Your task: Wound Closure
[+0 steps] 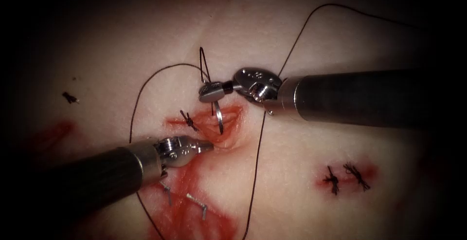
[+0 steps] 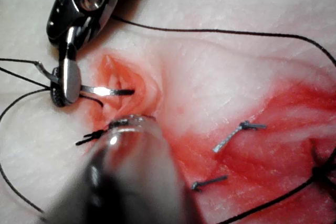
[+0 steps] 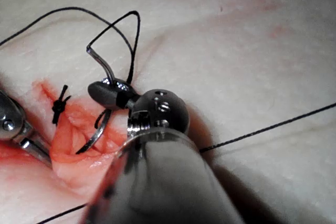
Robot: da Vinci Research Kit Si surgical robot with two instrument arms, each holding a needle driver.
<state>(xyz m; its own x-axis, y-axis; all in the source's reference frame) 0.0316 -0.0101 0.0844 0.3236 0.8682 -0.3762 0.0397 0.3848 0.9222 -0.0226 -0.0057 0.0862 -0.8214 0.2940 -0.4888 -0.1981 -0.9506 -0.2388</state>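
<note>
The right tool [image 1: 212, 92] comes in from the right, jaws shut on the curved needle [image 1: 219, 118] around mid-curve, nearer its tail. The needle [image 3: 97, 129] hangs down from the jaws with its tip inside the open cut [image 1: 228, 123], resting on the red inner tissue; no part looks buried. Black thread [image 3: 118, 22] loops up from the needle's tail. The left tool [image 1: 202, 147] reaches in from the lower left, jaws shut on the puckered lip of the cut just below the needle tip. In the left wrist view the needle [image 2: 107, 91] lies across the cut beside the right tool [image 2: 67, 80].
A tied knot [image 1: 188, 120] sits at the cut's left end. Two more knots [image 1: 345, 176] lie at lower right. Short cut ends [image 1: 197, 203] rest in the red fluid [image 1: 194, 215] below. Long thread [image 1: 257, 167] trails down past the cut's right side and arcs on the left [image 1: 138, 99].
</note>
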